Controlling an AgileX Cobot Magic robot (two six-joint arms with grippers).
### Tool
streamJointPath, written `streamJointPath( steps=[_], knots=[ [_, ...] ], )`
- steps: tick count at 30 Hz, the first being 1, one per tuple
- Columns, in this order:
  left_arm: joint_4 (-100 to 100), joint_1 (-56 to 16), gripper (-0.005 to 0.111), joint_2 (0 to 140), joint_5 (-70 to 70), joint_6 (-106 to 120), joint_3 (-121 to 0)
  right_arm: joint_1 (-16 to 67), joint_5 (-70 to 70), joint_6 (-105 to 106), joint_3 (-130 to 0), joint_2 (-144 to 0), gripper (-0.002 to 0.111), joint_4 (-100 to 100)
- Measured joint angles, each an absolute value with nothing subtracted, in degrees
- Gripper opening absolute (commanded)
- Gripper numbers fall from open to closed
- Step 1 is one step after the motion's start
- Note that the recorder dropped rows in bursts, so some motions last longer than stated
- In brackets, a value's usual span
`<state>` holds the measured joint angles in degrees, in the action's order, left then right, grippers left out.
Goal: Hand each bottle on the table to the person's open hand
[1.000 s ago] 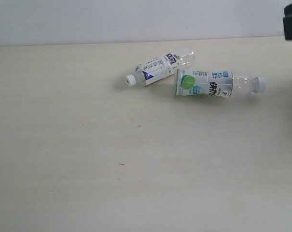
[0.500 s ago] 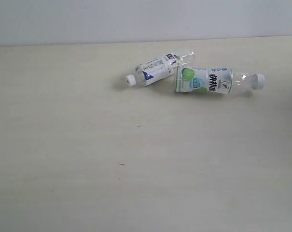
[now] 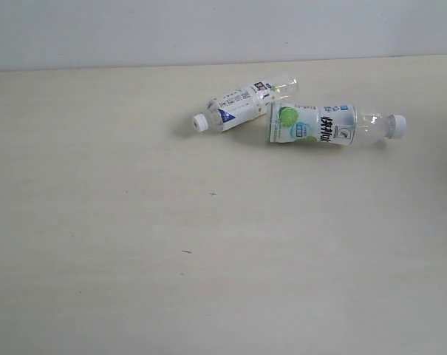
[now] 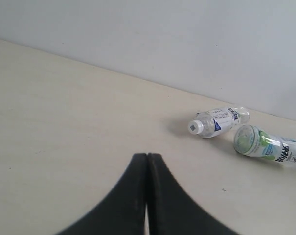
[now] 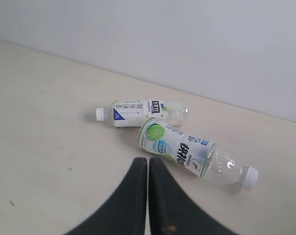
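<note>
Two clear white-capped bottles lie on their sides on the pale table, near its far edge. The one with the white-blue label points its cap left. The one with the green lime label lies to its right, cap pointing right; their bases meet. Neither gripper shows in the exterior view. My left gripper is shut and empty, well short of both bottles. My right gripper is shut and empty, its tips high above the table. The person's open hand is out of view.
A plain grey wall rises behind the table's far edge. A few tiny dark specks mark the tabletop in front of the bottles.
A dark shape at the exterior view's top right corner a second ago is gone. The lime-label bottle has rolled slightly, its label now turned differently. The white-blue bottle has stayed put.
</note>
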<state>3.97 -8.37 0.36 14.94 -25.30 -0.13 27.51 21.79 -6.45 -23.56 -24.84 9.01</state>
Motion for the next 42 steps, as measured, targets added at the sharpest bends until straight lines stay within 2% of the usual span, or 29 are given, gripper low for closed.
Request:
streamJointPath(
  steps=[8, 14, 27, 42],
  knots=[
    [4.0, -8.4, 0.000, 0.4, 14.9, -25.3, -0.1, 27.5, 21.6, -8.1, -23.4, -24.8, 0.001, 8.7],
    [4.0, -8.4, 0.000, 0.4, 14.9, -25.3, -0.1, 27.5, 18.2, -11.7, -18.2, -22.5, 0.001, 8.7],
    [4.0, -8.4, 0.000, 0.4, 14.9, -25.3, -0.1, 27.5, 11.8, -11.9, -13.6, -1.2, 0.001, 8.7],
    [4.0, -8.4, 0.000, 0.4, 14.9, -25.3, -0.1, 29.1, 12.7, -11.9, -13.6, -0.3, 0.001, 8.7]
  ],
)
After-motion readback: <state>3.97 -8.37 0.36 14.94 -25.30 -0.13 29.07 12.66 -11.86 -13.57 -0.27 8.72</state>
